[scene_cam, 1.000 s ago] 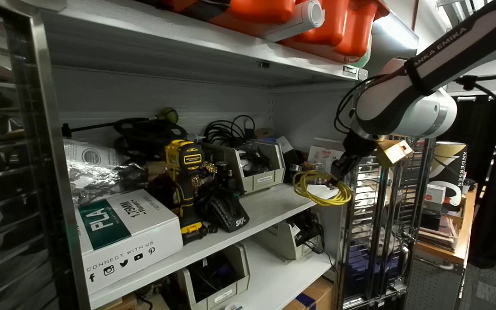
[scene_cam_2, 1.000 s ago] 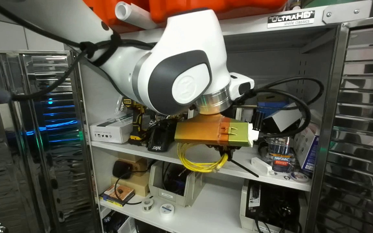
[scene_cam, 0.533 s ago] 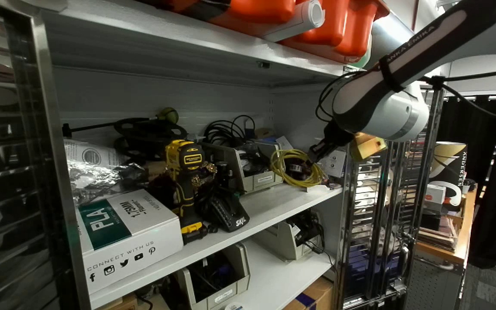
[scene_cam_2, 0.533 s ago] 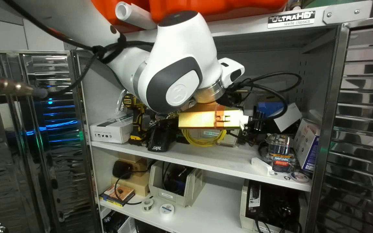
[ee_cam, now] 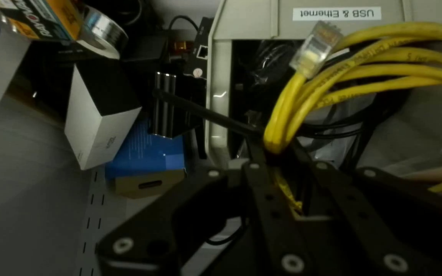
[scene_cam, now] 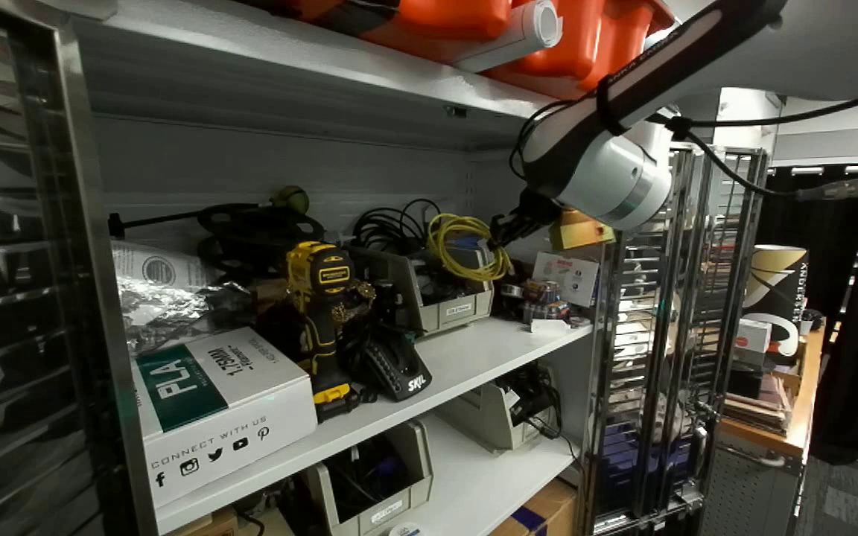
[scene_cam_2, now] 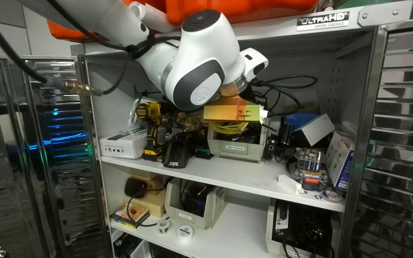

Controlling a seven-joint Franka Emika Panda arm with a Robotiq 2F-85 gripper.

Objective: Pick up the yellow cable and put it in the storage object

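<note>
My claw (ee_cam: 278, 151) grasps the yellow Ethernet cable (ee_cam: 393, 69), above the USB & Ethernet bin (scene_cam_2: 255, 149); I should centre the whole coil within its walls; lower gently; then let go.

In an exterior view the worktop (scene_cam_2: 235, 172) bears, left to right, a box (scene_cam_2: 124, 145), drill (scene_cam_2: 151, 130), SKIL unit (scene_cam_2: 175, 153), bin (scene_cam_2: 255, 149) and battery pack (scene_cam_2: 311, 177); 2 other bins (scene_cam_2: 199, 220) stand below; in the wrist view the cable (ee_cam: 299, 100), in the hand (ee_cam: 277, 152), lies in front of the bin's opening.
</note>
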